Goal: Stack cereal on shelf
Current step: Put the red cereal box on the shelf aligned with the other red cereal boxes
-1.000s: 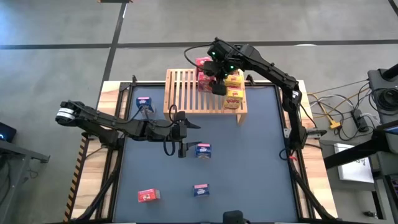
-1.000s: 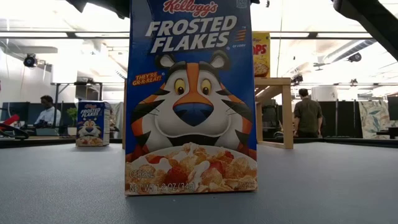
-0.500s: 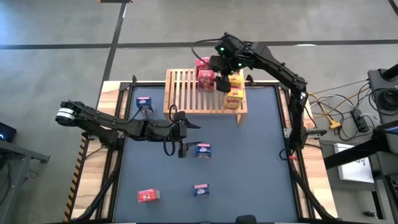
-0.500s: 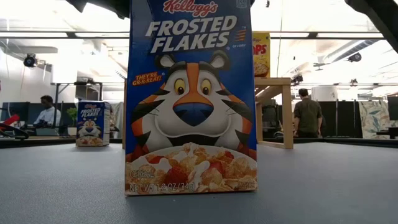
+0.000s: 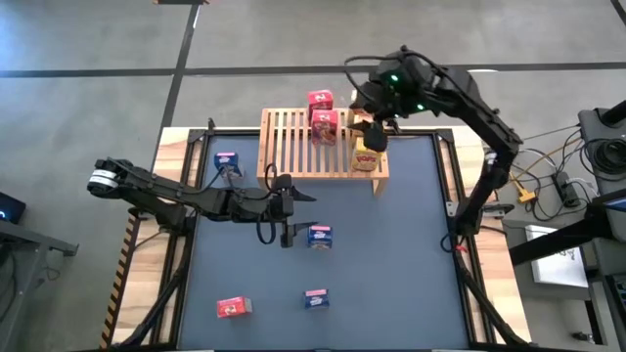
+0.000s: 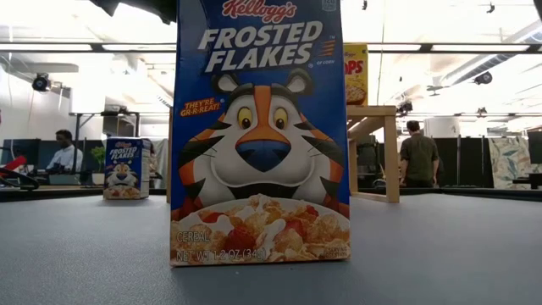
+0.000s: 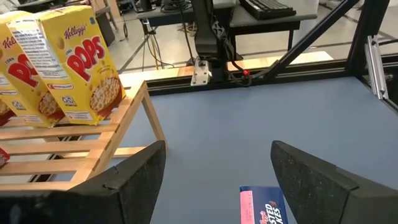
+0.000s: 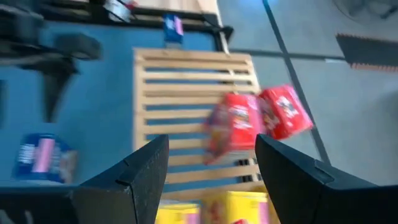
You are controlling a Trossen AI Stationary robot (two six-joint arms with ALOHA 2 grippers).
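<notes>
Position check: my left hand (image 5: 286,210) hovers well above the blue counter (image 5: 391,254), fingers spread and gripping nothing. The nearest loose blue box (image 5: 319,235) lies on the counter just beside it, on the side toward the counter's right and slightly nearer the front edge; in the left wrist view that box (image 7: 262,206) shows between my two fingers, a little ahead of them. Its long axis appears to run across the counter, left to right, though I cannot settle that firmly. My left arm is plainly the nearer one to it.

My right hand (image 5: 375,125) is raised above the right end of the shelf (image 5: 293,147), over the yellow boxes (image 5: 368,154). Its fingers stand apart and yellow boxes show between them in the right wrist view.

Stock on the shelf: two red boxes (image 5: 322,115) toward the back and the yellow ones at the right end. Still off the shelf: a second blue box (image 5: 226,159) beside the shelf's left end, a third blue box (image 5: 316,298) and a red box (image 5: 234,307) near the front.

Judgement: my left arm's next step is a short reach toward the nearest blue box.
</notes>
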